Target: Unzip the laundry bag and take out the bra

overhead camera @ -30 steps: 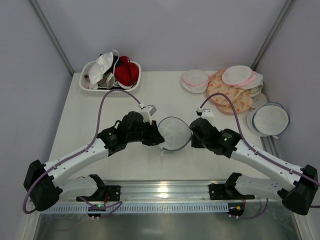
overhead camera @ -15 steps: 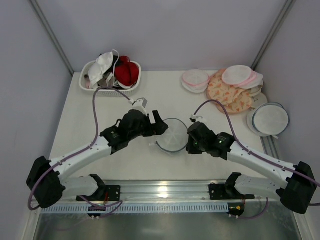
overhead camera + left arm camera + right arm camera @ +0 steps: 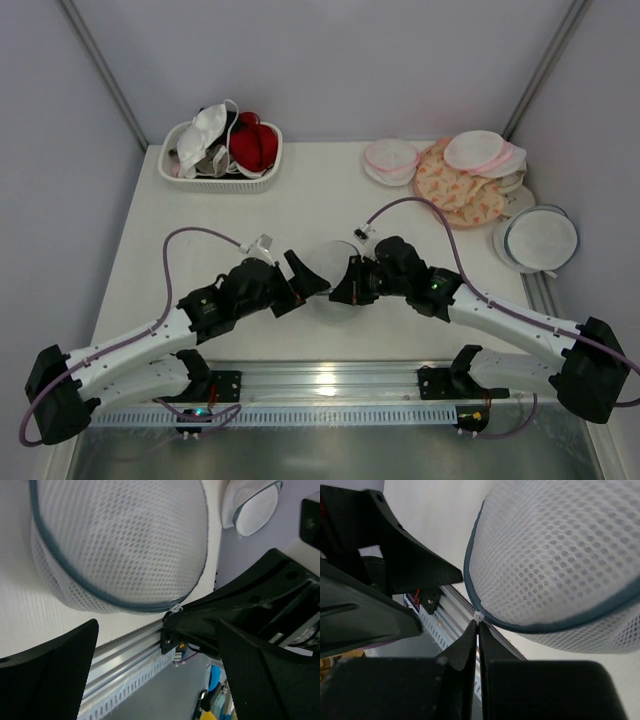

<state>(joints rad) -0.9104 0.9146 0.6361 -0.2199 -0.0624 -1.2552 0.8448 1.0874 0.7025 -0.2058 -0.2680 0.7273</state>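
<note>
Now the left gripper (image 3: 305, 283) stands wide apart and holds nothing, with the laundry bag (image 3: 120, 545) just ahead of its fingers (image 3: 50, 675) and not touching them; a second ago it was nearly closed at the bag's left rim. The right gripper (image 3: 478, 627) is fully closed and pinches the small white zip pull (image 3: 478, 616), which both wrist views show. From above, both grippers hide part of the bag, which lies at the middle of the worktop (image 3: 300, 200), close to its near edge.

— Where did the top camera sit?
— High above the near edge, looking down over the table (image 3: 300, 200).
— And the wrist cameras?
— Very close, facing each other; all three shared the mesh bag (image 3: 120, 540).
</note>
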